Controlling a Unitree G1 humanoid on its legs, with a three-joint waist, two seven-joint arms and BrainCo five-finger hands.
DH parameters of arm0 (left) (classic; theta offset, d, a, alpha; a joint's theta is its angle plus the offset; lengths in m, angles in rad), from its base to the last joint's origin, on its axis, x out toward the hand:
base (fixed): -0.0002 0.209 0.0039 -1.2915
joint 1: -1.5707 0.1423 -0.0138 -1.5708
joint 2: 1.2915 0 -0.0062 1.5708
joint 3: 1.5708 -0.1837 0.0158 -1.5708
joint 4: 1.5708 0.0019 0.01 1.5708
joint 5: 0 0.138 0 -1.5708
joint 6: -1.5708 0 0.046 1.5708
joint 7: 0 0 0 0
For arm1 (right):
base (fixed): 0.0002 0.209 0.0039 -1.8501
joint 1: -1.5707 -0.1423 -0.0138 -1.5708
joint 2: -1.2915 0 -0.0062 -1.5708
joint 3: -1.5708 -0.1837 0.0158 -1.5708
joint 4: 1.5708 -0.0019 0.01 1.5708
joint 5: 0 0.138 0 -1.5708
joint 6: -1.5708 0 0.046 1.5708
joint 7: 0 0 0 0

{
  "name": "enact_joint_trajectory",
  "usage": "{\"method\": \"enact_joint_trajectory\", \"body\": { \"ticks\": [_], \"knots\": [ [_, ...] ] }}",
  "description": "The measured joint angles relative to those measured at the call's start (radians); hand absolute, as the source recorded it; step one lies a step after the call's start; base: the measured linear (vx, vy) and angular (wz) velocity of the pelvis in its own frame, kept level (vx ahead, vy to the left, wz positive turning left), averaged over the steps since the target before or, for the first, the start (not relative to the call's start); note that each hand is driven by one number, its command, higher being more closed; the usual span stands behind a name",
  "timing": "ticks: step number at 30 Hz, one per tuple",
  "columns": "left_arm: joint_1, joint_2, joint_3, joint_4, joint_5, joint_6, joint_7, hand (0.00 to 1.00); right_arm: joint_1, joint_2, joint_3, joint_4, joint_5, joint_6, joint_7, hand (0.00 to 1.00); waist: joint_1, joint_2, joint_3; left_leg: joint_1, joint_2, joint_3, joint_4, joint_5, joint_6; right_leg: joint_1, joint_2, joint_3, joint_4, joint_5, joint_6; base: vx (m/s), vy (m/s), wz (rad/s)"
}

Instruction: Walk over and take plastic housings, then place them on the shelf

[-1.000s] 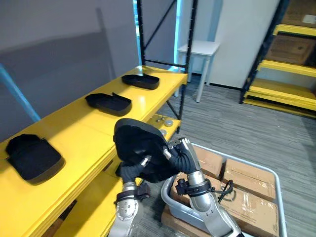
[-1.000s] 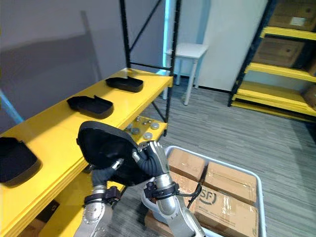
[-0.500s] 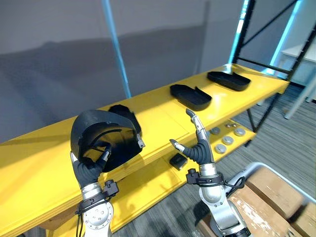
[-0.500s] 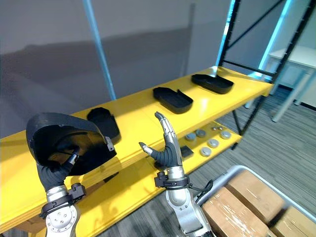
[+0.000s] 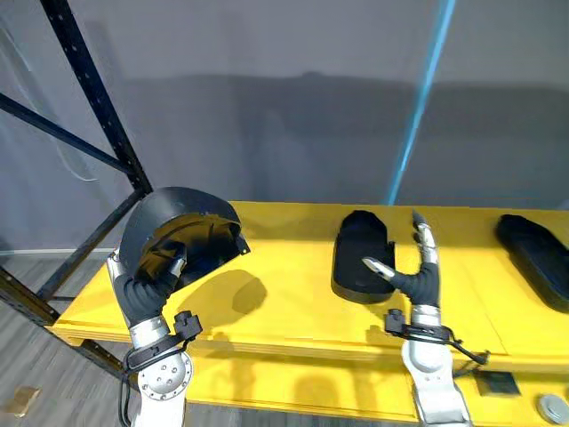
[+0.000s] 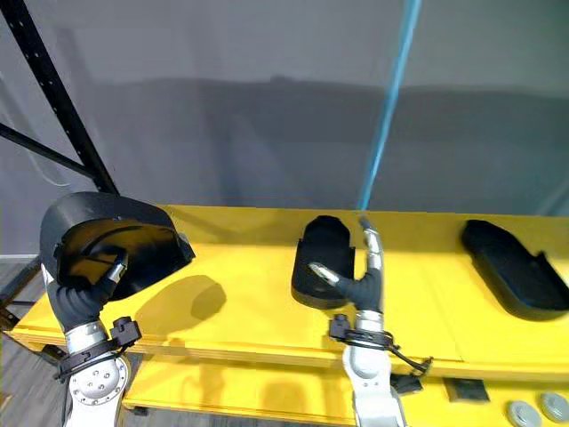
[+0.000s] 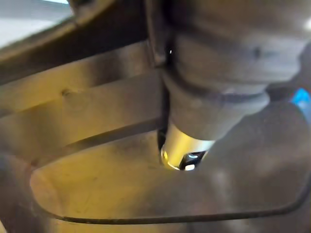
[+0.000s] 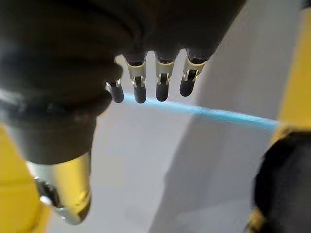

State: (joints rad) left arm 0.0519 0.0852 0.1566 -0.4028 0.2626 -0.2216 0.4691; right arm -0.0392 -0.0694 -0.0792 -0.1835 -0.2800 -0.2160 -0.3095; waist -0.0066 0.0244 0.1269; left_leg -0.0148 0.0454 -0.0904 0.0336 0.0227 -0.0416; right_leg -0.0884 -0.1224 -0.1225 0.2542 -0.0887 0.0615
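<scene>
Held housing [image 5: 182,236]: black plastic, looking matt, its ribbed inner face catching a faint sheen.
Lying housing [image 5: 360,253], at 3 o'clock of it: black plastic, looking matt and smooth.
Far housing [image 5: 533,267], at 3 o'clock: black plastic, looking matt.
Shelf [image 5: 284,311]: yellow-painted board, smooth, giving off a soft gloss.
Rack post [image 5: 96,98], at 10 o'clock: black-painted metal, looking satin.
Left hand [image 5: 147,289]: dark ribbed cover looking matt.
Right hand [image 5: 418,280]: silver fingers gleaming like metal.
</scene>
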Motion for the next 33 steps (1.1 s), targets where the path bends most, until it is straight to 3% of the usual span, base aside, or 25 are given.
{"method": "enact_joint_trajectory", "body": {
  "ticks": [1, 5, 6, 10, 12, 14, 15, 16, 21, 28, 33],
  "knots": [
    [0.000, 0.000, 0.008, -0.001, -0.017, -0.001, -0.012, 1.00, 0.005, -0.001, -0.008, -0.002, 0.000, 0.000, 0.003, 0.00, -0.003, 0.001, 0.000, 0.003, 0.009, 0.001, -0.006, -0.001, -0.003, 0.009, 0.011, -0.002, -0.018, 0.006, -0.004, 0.19, -0.121, -0.11],
    [0.002, 0.039, 0.070, 0.020, -0.248, -0.001, -0.117, 1.00, 0.062, -0.006, -0.048, -0.090, 0.011, 0.001, 0.046, 0.00, -0.004, 0.003, -0.001, 0.006, 0.034, 0.003, -0.013, -0.012, -0.024, 0.042, 0.042, -0.005, -0.086, 0.021, -0.012, 0.12, -0.031, -0.02],
    [0.005, 0.097, 0.097, 0.053, -0.398, -0.001, -0.177, 1.00, 0.090, -0.007, -0.049, -0.109, 0.034, 0.002, 0.076, 0.00, -0.002, 0.003, -0.001, 0.013, 0.034, 0.001, -0.020, -0.012, -0.024, 0.058, 0.044, -0.012, -0.106, 0.022, -0.012, 0.10, 0.004, 0.14],
    [-0.018, 0.306, 0.082, 0.193, -0.681, 0.003, -0.287, 1.00, 0.171, -0.012, -0.049, -0.120, 0.044, 0.006, 0.119, 0.00, -0.010, 0.004, -0.002, -0.021, 0.027, -0.056, -0.035, 0.001, -0.034, 0.067, 0.037, -0.077, -0.134, 0.022, -0.012, 0.05, 0.013, 0.48],
    [-0.021, 0.411, 0.069, 0.275, -0.827, 0.020, -0.327, 1.00, 0.225, -0.012, -0.051, -0.127, 0.044, 0.012, 0.132, 0.00, -0.012, 0.004, -0.002, -0.034, 0.025, -0.078, -0.056, 0.017, -0.034, 0.062, 0.035, -0.103, -0.142, 0.021, -0.013, 0.03, 0.003, 0.41],
    [-0.017, 0.571, 0.026, 0.367, -0.983, 0.059, -0.382, 1.00, 0.278, -0.017, -0.059, -0.131, 0.044, 0.027, 0.136, 0.00, -0.011, 0.005, -0.001, -0.033, 0.025, -0.086, -0.087, 0.038, -0.033, 0.056, 0.033, -0.115, -0.140, 0.017, -0.015, 0.03, 0.001, 0.21],
    [-0.017, 0.612, 0.012, 0.388, -1.015, 0.068, -0.396, 1.00, 0.287, -0.019, -0.057, -0.133, 0.044, 0.029, 0.136, 0.00, -0.011, 0.005, -0.001, -0.033, 0.025, -0.085, -0.091, 0.041, -0.033, 0.054, 0.032, -0.115, -0.140, 0.017, -0.016, 0.02, 0.007, 0.04],
    [-0.018, 0.710, -0.018, 0.427, -1.084, 0.086, -0.431, 1.00, 0.306, -0.024, -0.049, -0.138, 0.044, 0.030, 0.136, 0.00, -0.012, 0.006, -0.002, -0.032, 0.025, -0.081, -0.103, 0.048, -0.032, 0.049, 0.031, -0.114, -0.140, 0.016, -0.016, 0.00, 0.000, 0.00],
    [-0.024, 0.931, -0.099, 0.544, -1.224, 0.128, -0.541, 1.00, 0.360, -0.056, 0.051, -0.145, 0.043, 0.032, 0.147, 0.00, -0.021, 0.012, -0.030, -0.031, 0.025, -0.048, -0.117, 0.050, -0.029, 0.033, 0.030, -0.095, -0.139, 0.014, -0.019, 0.01, 0.014, -0.11],
    [-0.164, 1.054, -0.242, 0.751, -1.234, 0.193, -0.645, 1.00, 0.368, -0.057, 0.134, -0.143, 0.044, 0.033, 0.181, 0.00, -0.038, 0.019, -0.051, -0.033, 0.030, 0.019, -0.119, 0.053, -0.029, 0.008, 0.033, -0.060, -0.132, 0.018, -0.018, 0.00, 0.013, -0.16],
    [-0.300, 1.113, -0.370, 0.887, -1.129, 0.212, -0.677, 1.00, 0.370, -0.059, 0.201, -0.126, 0.044, 0.032, 0.198, 0.00, -0.054, 0.018, -0.060, -0.069, 0.037, 0.068, -0.123, 0.051, -0.031, -0.048, 0.042, -0.022, -0.127, 0.029, -0.022, -0.03, 0.014, -0.21]
  ]
}}
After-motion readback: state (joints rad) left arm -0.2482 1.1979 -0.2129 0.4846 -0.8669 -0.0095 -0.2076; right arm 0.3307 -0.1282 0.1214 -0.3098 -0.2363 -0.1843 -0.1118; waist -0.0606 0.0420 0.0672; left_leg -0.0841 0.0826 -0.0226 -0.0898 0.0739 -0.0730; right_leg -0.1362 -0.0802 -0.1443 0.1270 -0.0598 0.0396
